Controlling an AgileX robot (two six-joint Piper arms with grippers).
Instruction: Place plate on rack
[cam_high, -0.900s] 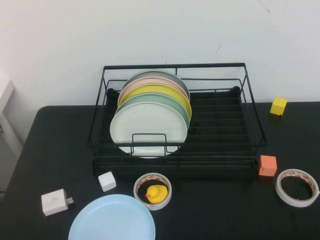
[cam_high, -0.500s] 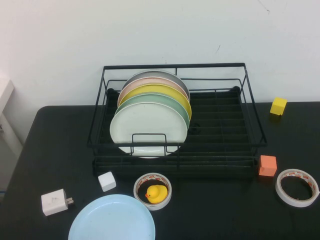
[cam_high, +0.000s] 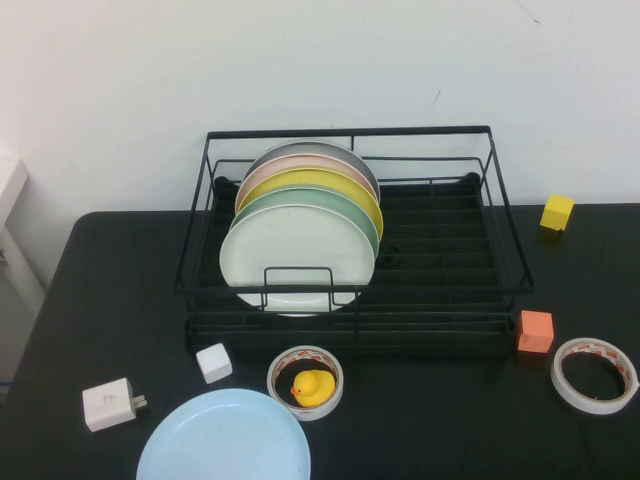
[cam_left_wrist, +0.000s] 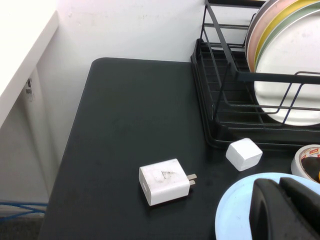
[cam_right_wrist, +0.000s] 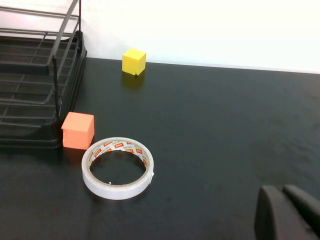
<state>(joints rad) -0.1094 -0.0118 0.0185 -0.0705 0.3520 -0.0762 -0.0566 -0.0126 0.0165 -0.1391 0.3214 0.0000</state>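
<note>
Zero shift: left gripper (cam_left_wrist: 288, 207), right gripper (cam_right_wrist: 288, 212).

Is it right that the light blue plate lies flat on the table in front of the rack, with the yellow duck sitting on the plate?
Not quite. The plate lies flat on the table in front of the rack, but the high view shows the yellow duck inside a tape roll beside the plate, not on it. The left gripper hangs high up, short of the plate; the right gripper is over bare table.
</note>
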